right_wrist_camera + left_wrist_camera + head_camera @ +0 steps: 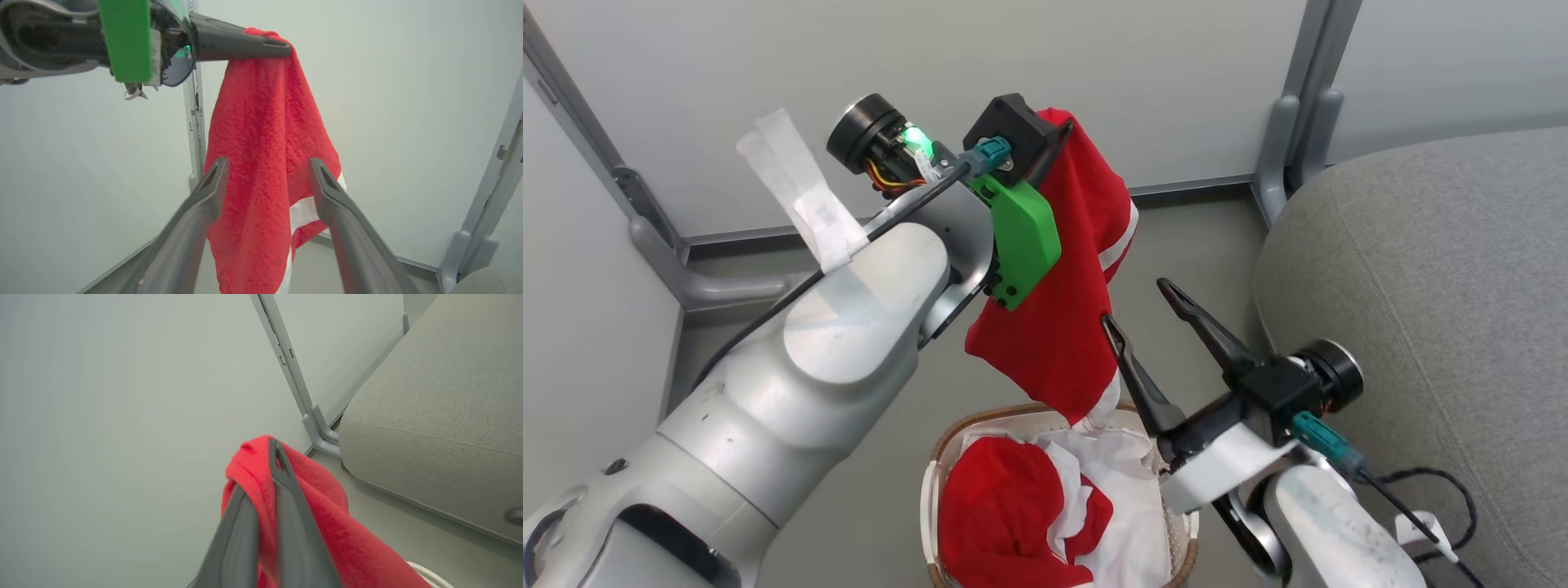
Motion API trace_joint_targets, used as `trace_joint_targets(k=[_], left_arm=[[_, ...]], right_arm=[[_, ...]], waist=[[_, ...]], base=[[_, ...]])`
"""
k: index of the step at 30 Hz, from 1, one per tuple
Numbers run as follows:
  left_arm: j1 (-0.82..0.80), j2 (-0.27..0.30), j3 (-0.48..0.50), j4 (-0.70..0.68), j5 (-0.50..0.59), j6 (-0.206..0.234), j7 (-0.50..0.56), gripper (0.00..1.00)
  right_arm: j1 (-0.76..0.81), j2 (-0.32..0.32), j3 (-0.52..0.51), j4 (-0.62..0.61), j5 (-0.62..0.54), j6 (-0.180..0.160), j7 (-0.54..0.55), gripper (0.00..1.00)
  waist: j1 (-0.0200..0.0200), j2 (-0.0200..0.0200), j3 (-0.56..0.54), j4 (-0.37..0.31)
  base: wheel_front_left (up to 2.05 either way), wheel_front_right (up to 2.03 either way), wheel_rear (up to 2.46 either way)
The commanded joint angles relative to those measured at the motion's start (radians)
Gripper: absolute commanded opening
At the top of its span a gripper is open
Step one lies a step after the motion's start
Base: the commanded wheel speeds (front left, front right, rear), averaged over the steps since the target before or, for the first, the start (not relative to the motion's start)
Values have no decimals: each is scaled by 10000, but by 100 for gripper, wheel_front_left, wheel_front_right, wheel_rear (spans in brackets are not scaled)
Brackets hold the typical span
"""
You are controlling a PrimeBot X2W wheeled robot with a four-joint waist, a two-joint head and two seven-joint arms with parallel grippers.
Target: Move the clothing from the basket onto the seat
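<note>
Left gripper (1058, 131) is up near 12 o'clock in the head view, jaws pinched tight on the top fold of a red garment (1062, 327). In the left wrist view, the two dark fingers (286, 506) are squeezed together with red fabric (327, 522) bunched between them and spilling to either side. The garment hangs straight down from that grip, with a white stripe showing on its edge. Its lower tip reaches the basket (947, 445) at 6 o'clock; whether it hangs clear of the pile there, I cannot tell.

Right gripper (1135, 304) sits toward 4 o'clock, jaws spread wide and gripping nothing. One finger lies right by the hanging cloth. In the right wrist view, its fingers (204, 204) frame the garment (261, 143), which hangs from the left gripper (286, 47) overhead.

More red clothing (1001, 506) lies heaped in the basket on a white liner sheet (1127, 482). The grey seat (1421, 286) fills the 3 o'clock side, beside the basket.
</note>
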State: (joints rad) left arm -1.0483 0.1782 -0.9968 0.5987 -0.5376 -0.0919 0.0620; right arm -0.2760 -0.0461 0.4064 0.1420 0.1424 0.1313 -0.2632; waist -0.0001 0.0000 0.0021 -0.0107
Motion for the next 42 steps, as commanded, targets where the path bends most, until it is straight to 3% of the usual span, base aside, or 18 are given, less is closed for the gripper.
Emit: trace_joint_targets(k=[1,4,12,13,14,15,16,36,37,38,39,40,42], left_arm=[[-111,-25,40,-126,-2,70,39,0],[-175,-118,0,-380,-37,142,136,0],[-101,-218,-151,-1113,-65,221,241,0],[-72,-197,-159,-1211,-75,231,252,0],[-26,-168,-159,-1331,-92,258,245,0],[24,-146,-154,-1415,-114,269,242,0],[93,-95,-149,-1528,-128,305,248,0],[1016,1133,500,-2504,-864,936,319,0],[1078,1217,621,-2478,-1007,960,278,18],[1147,1285,701,-2457,-1102,964,228,46],[1241,1379,795,-2429,-1182,973,156,91],[1309,1460,868,-2396,-1247,992,80,100],[1505,1658,1025,-2319,-1343,1021,-118,100]], right_arm=[[-383,-75,45,329,-144,-10,-25,100],[-1244,-52,177,1427,-531,-10,-24,100],[-2693,-63,949,3474,-72,-10,-24,100],[-2760,-63,1009,3635,6,-10,-24,78],[-2860,-63,1088,3832,99,-10,-24,42],[-2940,-63,1147,3981,190,-10,-24,34],[-3050,-63,1231,4142,263,-10,-24,0],[-3522,-63,1138,4244,262,-10,-25,0],[-3538,-63,1095,4190,235,-10,-23,0],[-3555,-60,1042,4128,220,-10,-23,0],[-3571,-61,970,4053,207,-10,-23,0],[-3578,-61,902,3986,187,-10,-23,0],[-3564,-61,712,3823,122,-10,-25,0]], waist=[[1,0,20,37],[1,0,55,183],[1,0,113,570],[1,0,112,597],[1,0,111,628],[1,0,111,651],[1,0,112,674],[1,0,418,538],[1,0,444,516],[1,0,460,495],[1,0,477,472],[1,0,492,453],[1,0,520,415]], base=[[0,0,0],[0,0,0],[0,0,0],[0,0,0],[0,0,0],[0,0,0],[0,0,0],[0,0,0],[0,0,0],[0,0,0],[0,0,0],[0,0,0],[0,0,0]])
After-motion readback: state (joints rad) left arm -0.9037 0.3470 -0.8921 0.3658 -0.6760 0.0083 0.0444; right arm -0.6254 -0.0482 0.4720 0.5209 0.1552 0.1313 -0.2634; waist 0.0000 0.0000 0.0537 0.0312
